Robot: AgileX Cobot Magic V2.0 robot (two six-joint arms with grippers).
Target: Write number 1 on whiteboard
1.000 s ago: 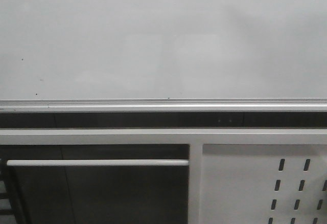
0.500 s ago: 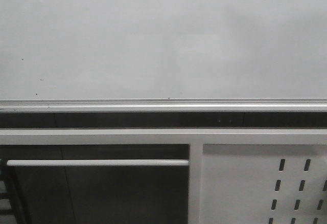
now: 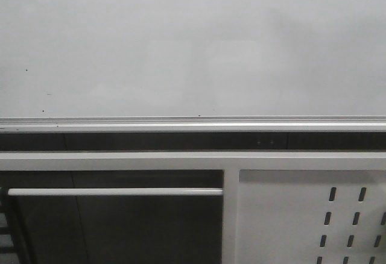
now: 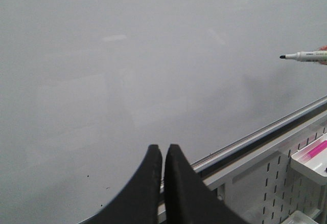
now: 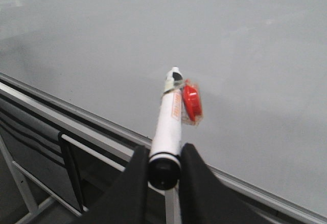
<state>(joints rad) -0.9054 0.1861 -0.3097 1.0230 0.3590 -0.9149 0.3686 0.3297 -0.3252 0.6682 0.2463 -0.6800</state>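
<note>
The whiteboard [image 3: 181, 47] fills the upper half of the front view, its silver edge rail [image 3: 193, 123] running along its lower side. The number 1 is out of view; only tiny black specks mark the board. My right gripper [image 5: 164, 157] is shut on a white marker pen [image 5: 169, 119] with a red tag [image 5: 192, 102], its tip pointing at the board [image 5: 245, 40]. Whether the tip touches, I cannot tell. The same pen [image 4: 309, 56] shows in the left wrist view. My left gripper [image 4: 163, 150] is shut on nothing, in front of the board's lower part [image 4: 127, 55].
Below the rail is a white frame with a horizontal bar [image 3: 114, 191] and a white panel with slotted holes [image 3: 301, 216]. A small white tray [image 4: 301, 166] holding a pink pen hangs on that panel.
</note>
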